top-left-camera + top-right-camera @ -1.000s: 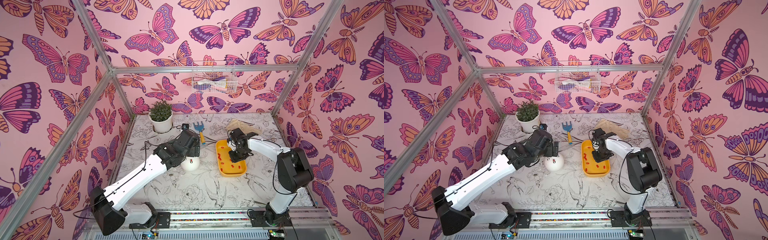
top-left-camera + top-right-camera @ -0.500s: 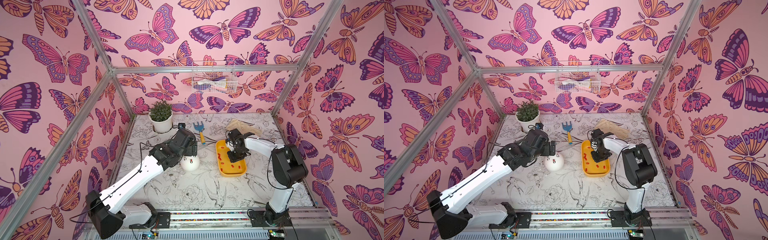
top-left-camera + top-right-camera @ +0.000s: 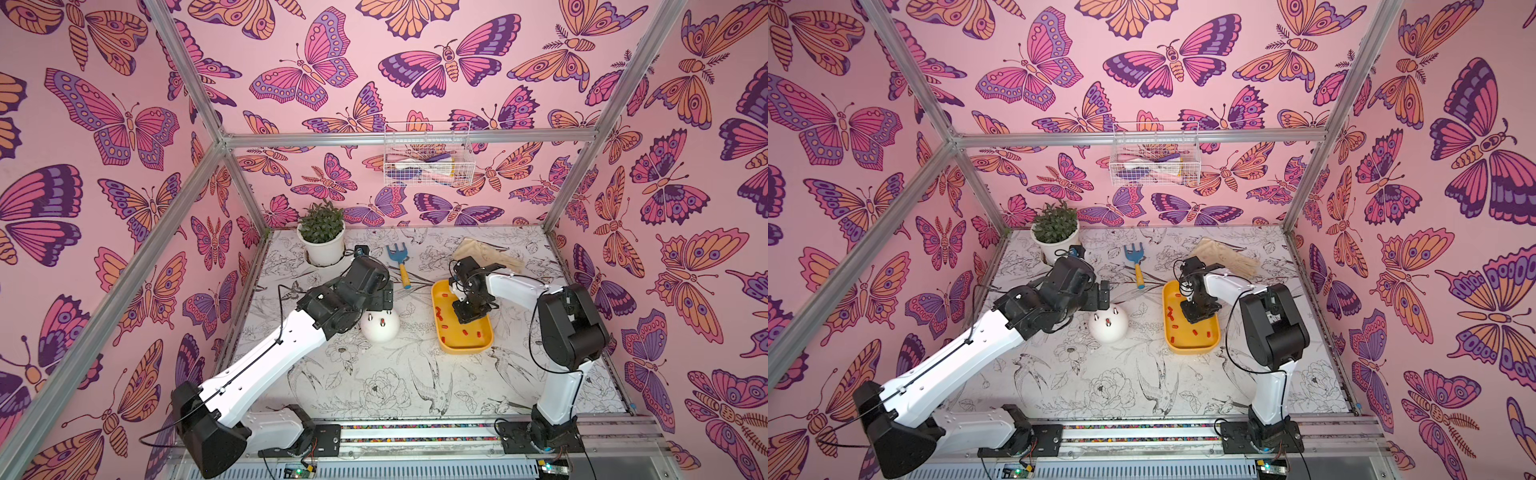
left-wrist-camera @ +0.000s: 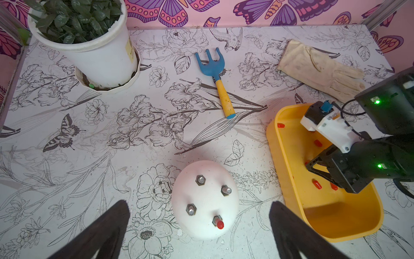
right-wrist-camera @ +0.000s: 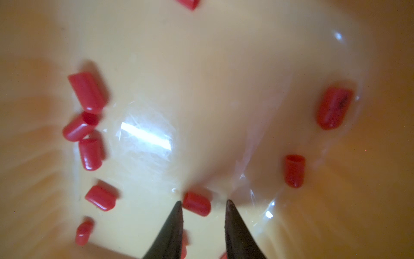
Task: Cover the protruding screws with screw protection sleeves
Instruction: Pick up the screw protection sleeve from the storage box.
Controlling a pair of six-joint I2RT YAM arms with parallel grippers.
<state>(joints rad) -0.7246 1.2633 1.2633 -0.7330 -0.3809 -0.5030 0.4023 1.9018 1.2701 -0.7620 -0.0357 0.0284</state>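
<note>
Four protruding screws (image 4: 200, 179) stud one white dome (image 4: 208, 201), one capped by a single red sleeve (image 4: 220, 224); roughly ten screw protection sleeves (image 5: 87, 92), some blurred, fill one yellow tray (image 4: 342, 224).

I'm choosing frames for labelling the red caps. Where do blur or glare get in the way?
Right wrist view: sleeves near the right end effector fairly sharp, the picture's edges soft, white glare on the yellow tray. Left wrist view: screws on the white dome crisp, left end effector dark and blurred. Both top views: evenly lit, sleeves mere specks.
</note>
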